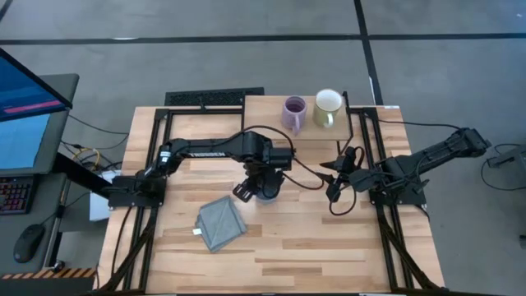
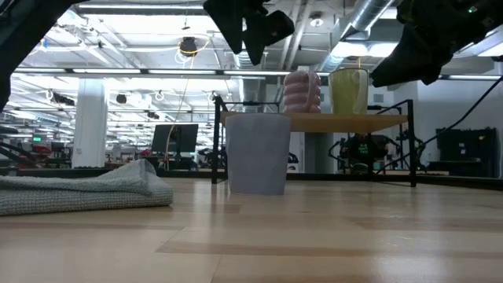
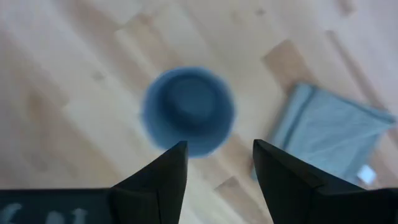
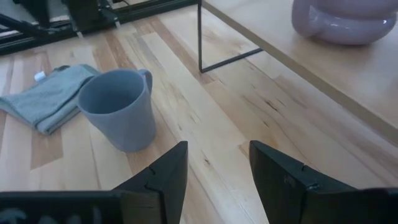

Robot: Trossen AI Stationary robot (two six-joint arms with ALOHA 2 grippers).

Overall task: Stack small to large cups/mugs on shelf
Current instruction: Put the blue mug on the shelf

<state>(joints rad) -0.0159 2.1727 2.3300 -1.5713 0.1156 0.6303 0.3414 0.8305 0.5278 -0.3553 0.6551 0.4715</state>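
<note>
Directly beneath our left gripper (image 3: 214, 165), whose fingers stand apart and empty for a grasp, the dusty blue mug (image 1: 267, 194) waits mid-table, while the lavender mug (image 1: 293, 113) and cream mug (image 1: 328, 107) stand on the light-wood shelf (image 1: 263, 107) at the far edge, and our right gripper (image 1: 335, 170), also apart, idles nearby.
</note>
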